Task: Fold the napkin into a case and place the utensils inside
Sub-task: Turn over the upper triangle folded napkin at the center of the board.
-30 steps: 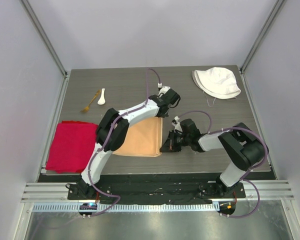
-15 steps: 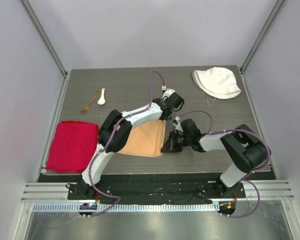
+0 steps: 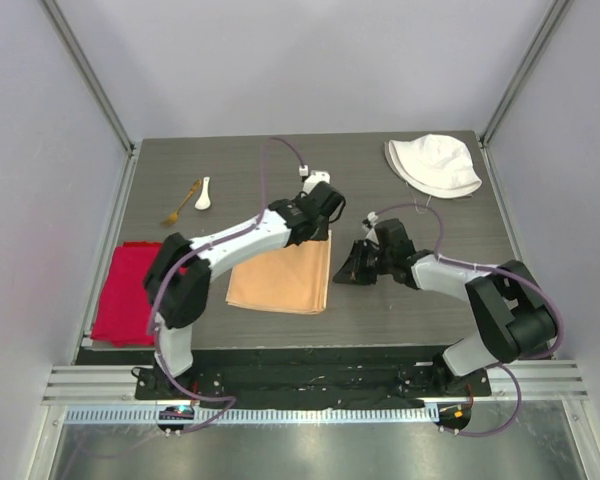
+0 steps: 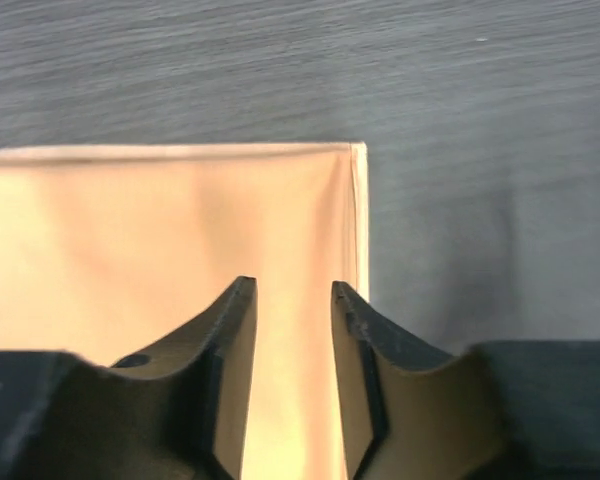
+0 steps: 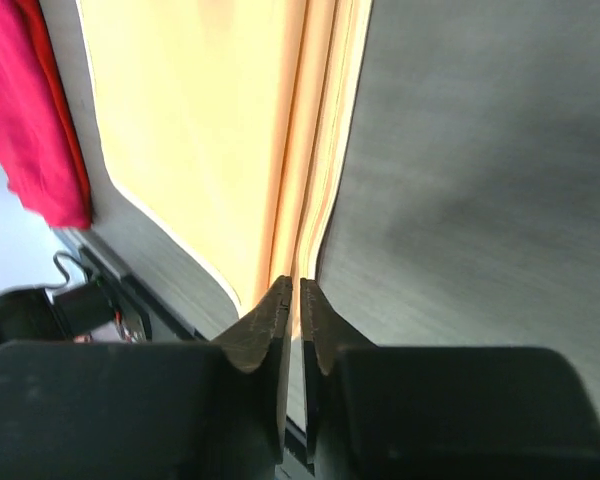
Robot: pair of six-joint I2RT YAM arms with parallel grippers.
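- The peach-orange square cloth napkin lay flat near the middle of the dark wood-grain table, folded into a rectangle.
- In the right wrist view the napkin's right edge showed several thin layers stacked one on another.
- The left gripper hovered over the napkin's far right corner.
- In the left wrist view the left gripper's two dark fingers stood moderately apart. Only the napkin showed below the gap, and nothing was held.
- The right gripper sat low over bare table just beside the napkin's right edge, apart from it in the top view.
- In the right wrist view the right gripper's jaws were nearly together, with only a thin slit between them. The napkin's edge was visible through the upper part of the slit, beyond the fingers.
- A bright red cloth lay at the table's left edge, partly hidden by the left arm, and also showed in the right wrist view.
- The small white short-handled spoon and the thin gold metal fork lay close together at the far left, well apart from the napkin.
- A white fabric hat rested at the far right corner.
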